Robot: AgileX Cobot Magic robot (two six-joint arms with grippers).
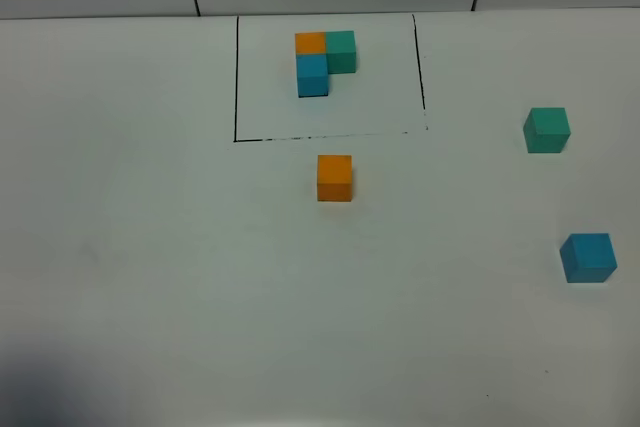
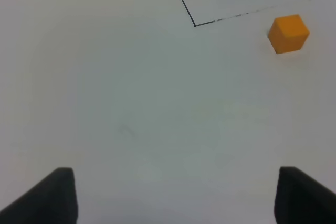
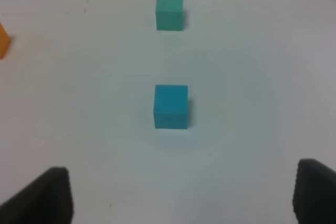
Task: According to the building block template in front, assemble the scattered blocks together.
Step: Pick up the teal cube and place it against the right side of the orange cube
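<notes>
White tabletop [image 1: 150, 267] lay under my left gripper [image 2: 178, 198] and right gripper [image 3: 178, 196], both spread, empty. I judged the sky-blue cube [image 3: 170, 106] light, rigid, best pinched across opposite flat faces.

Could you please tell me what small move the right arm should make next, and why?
Probably ease the right end effector forward and down toward the sky-blue cube: it sits loose, centred ahead between the open jaws, nearer than the teal-green cube, and nothing is held yet.
</notes>
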